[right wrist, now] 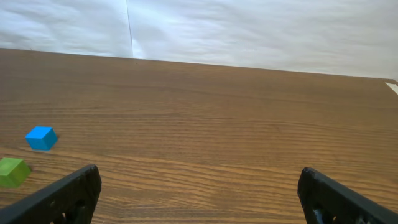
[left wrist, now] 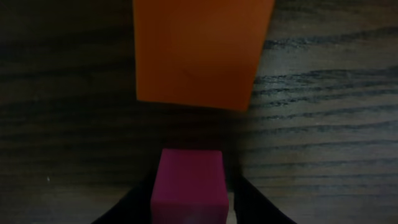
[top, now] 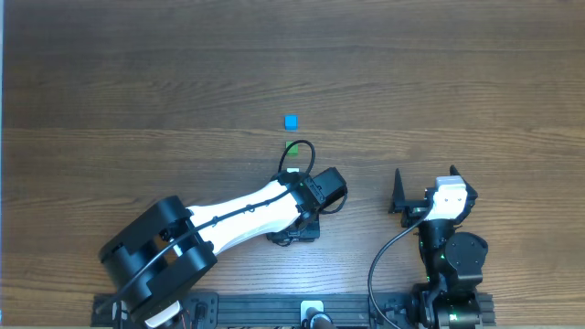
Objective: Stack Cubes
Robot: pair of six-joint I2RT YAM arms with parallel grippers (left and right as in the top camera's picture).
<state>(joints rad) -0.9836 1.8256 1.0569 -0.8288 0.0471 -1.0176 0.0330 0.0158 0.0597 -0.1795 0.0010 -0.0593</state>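
Left gripper (left wrist: 189, 213) was clamped on the magenta cube (left wrist: 189, 179), orange cube (left wrist: 198, 53) just ahead on the table. Prob. first stack: next needs lift & centring over orange. Right gripper (right wrist: 198, 190) idle, jaws wide apart. Blue cube (top: 291, 122) & green cube (top: 292, 148) waited farther out.

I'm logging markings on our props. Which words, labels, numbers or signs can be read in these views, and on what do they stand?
None can be read.
The blue cube, green cube, orange cube and magenta cube show plain faces.
The wooden table bears no print.
No lettering can be made out on the left arm or the right arm.
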